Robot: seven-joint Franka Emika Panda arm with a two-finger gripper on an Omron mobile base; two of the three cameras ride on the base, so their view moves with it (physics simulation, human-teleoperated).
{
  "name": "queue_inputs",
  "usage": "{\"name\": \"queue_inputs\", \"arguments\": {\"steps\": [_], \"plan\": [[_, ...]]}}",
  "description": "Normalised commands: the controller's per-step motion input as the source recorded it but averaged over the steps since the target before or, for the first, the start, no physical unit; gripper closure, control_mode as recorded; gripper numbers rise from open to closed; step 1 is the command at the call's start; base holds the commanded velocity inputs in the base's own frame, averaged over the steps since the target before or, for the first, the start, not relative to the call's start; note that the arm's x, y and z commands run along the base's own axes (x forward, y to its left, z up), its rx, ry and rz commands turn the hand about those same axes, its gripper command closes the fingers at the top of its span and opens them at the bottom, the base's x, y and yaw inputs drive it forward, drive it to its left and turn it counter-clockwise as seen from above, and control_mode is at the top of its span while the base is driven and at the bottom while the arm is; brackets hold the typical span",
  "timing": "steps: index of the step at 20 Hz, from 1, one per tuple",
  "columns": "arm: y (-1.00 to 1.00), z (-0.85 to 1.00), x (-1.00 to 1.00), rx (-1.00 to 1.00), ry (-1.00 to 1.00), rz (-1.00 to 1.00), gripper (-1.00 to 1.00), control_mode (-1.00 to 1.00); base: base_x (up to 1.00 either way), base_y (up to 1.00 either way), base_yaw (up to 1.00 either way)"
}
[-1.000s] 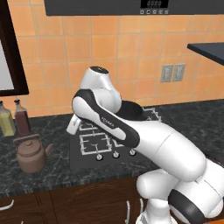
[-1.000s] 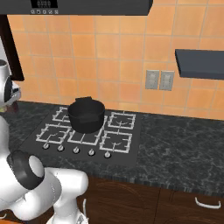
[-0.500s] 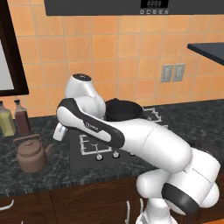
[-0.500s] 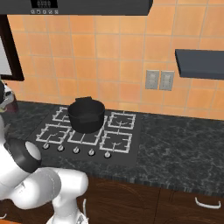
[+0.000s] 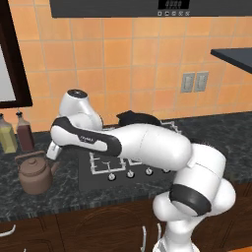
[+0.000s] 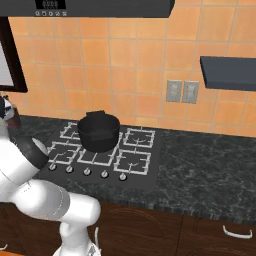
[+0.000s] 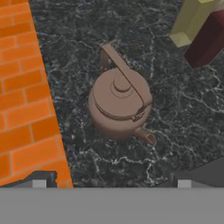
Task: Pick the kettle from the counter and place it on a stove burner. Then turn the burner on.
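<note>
claw (image 7: 111,183) open, hovering above the kettle (image 7: 120,105) on the counter (image 7: 87,43).

The arm has swung further left along the counter (image 5: 64,189) — its gripper (image 5: 53,151) now hangs just above the kettle (image 5: 34,172), which lies ahead of the spread fingertips (image 7: 38,183), untouched.

Wall: orange square tiles (image 6: 125,60) — a double outlet plate (image 6: 182,91) set in
Overhead: dark hood (image 6: 100,7) with a small display
Right side: dark shelf (image 6: 227,72)
Below: brown wooden cabinets (image 6: 200,232) — pale curved handles
</note>
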Motion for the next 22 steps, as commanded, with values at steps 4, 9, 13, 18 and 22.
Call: {"name": "queue_inputs", "arguments": {"steps": [4, 9, 13, 18, 22], "plan": [[0.53, -0.13, 0.35, -0.03, 0.0, 0.0, -1.0, -1.0, 0.0, 0.0, 0.0], [0.41, -0.12, 0.34, -0.01, 0.0, 0.0, -1.0, -1.0, 0.0, 0.0, 0.0], [0.42, -0.21, 0.29, -0.02, 0.0, 0.0, -1.0, -1.0, 0.0, 0.0, 0.0], [0.3, -0.19, 0.2, -0.01, 0.0, 0.0, -1.0, -1.0, 0.0, 0.0, 0.0], [0.26, -0.15, 0.21, 0.0, 0.0, 0.0, -1.0, -1.0, 0.0, 0.0, 0.0]]}}
